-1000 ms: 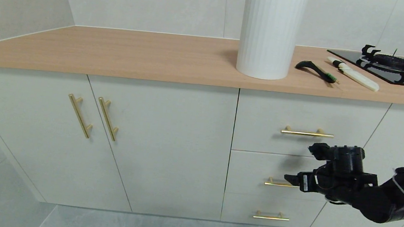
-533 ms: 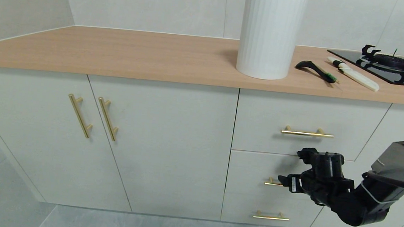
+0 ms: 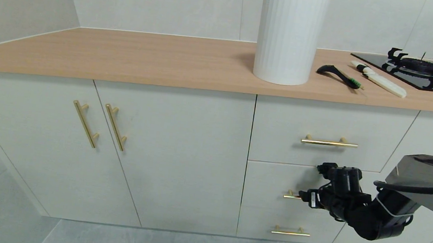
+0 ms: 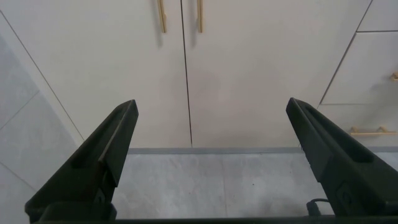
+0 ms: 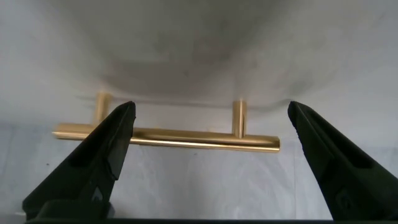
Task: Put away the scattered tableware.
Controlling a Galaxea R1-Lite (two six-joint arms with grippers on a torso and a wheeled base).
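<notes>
Right gripper point(image 3: 314, 181) is at the middle drawer point(image 3: 271, 180), jaws spread wide and gripping nothing. The brass handle point(image 5: 168, 138) runs crosswise just ahead of the fingertips, in line with the gap. No contact visible. Left gripper point(image 4: 211, 112) is also spread wide and empty, with the cabinet doors point(image 4: 249, 74) well ahead of its jaws.

The tableware is well above the right jaws on the counter point(image 3: 146, 56): a white knife point(image 3: 379, 84) and a black utensil point(image 3: 338, 75) side by side, just beside the white canister point(image 3: 289, 36).

Progress looks very early. All drawers look shut and nothing is stowed. Left to do, likely: grip the handle, pull the drawer open, pick up both pieces, place them inside, close it.
</notes>
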